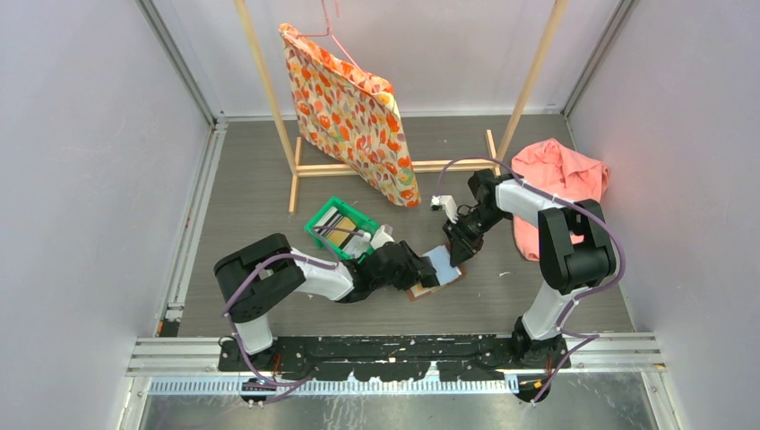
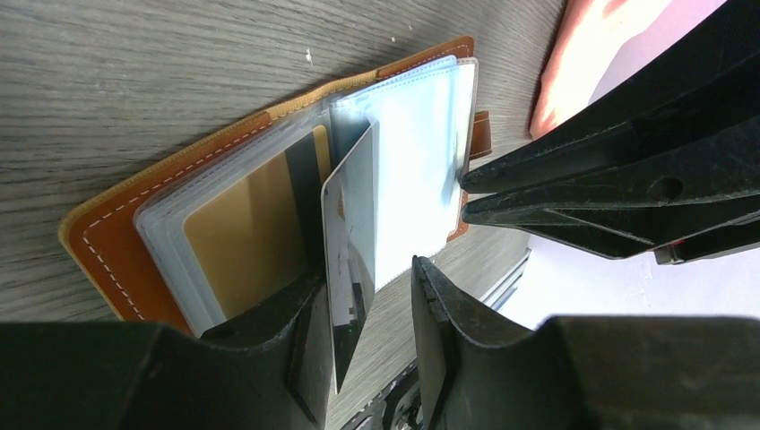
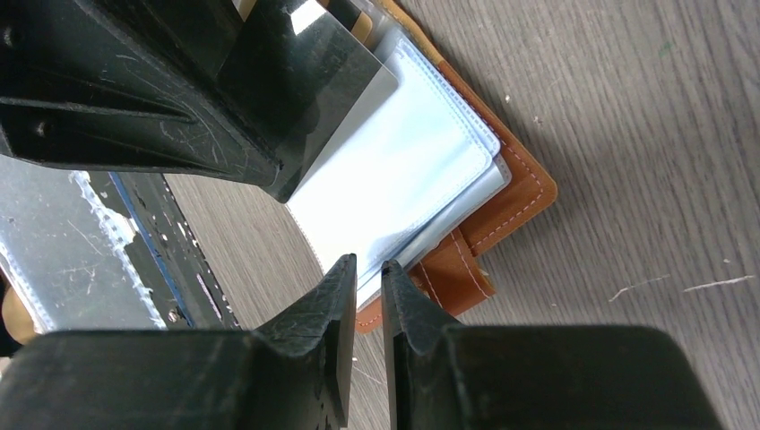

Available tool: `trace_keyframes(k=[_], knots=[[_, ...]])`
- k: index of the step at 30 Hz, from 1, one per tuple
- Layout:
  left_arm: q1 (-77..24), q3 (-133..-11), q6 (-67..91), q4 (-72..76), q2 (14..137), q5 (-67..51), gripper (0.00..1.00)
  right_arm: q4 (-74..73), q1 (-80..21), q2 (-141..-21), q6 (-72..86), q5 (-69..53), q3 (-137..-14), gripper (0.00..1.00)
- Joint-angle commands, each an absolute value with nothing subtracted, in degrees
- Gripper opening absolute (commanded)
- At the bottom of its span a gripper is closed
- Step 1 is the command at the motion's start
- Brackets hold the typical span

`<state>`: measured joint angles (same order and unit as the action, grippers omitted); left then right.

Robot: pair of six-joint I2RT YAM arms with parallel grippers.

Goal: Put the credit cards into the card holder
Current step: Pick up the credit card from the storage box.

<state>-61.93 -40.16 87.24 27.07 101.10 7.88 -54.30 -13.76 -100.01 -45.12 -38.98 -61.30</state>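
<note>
The brown leather card holder (image 2: 107, 242) lies open on the grey table, its clear sleeves fanned out. A gold card (image 2: 246, 224) sits in one sleeve. A silvery grey credit card (image 2: 349, 233) stands on edge, its far end among the sleeves. It leans on one finger of my open left gripper (image 2: 366, 278), with a gap to the other finger. My right gripper (image 3: 367, 262) is part open at the edge of the top clear sleeves (image 3: 394, 179). From above, both grippers (image 1: 428, 271) (image 1: 459, 251) meet over the holder (image 1: 439, 279). More cards (image 1: 339, 226) lie in the bin.
A green plastic bin (image 1: 319, 235) stands just left of the holder, behind my left arm. A wooden rack (image 1: 309, 168) with a patterned orange cloth bag (image 1: 354, 112) stands at the back. A pink cloth (image 1: 565, 184) lies at the right, next to my right arm.
</note>
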Motion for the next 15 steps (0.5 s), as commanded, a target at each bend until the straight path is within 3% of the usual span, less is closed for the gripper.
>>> trace_keyframes(k=[1, 15], knots=[[-62.00, -39.29, 84.22, 20.76, 100.08, 8.14, 0.37, -55.24, -13.79, -97.39, -46.14, -40.65, -62.84, 0.22], [-60.65, -37.54, 83.36, 21.95, 98.16, 5.80, 0.40, -56.79, -14.46, -96.71, -47.80, -44.58, -62.87, 0.22]])
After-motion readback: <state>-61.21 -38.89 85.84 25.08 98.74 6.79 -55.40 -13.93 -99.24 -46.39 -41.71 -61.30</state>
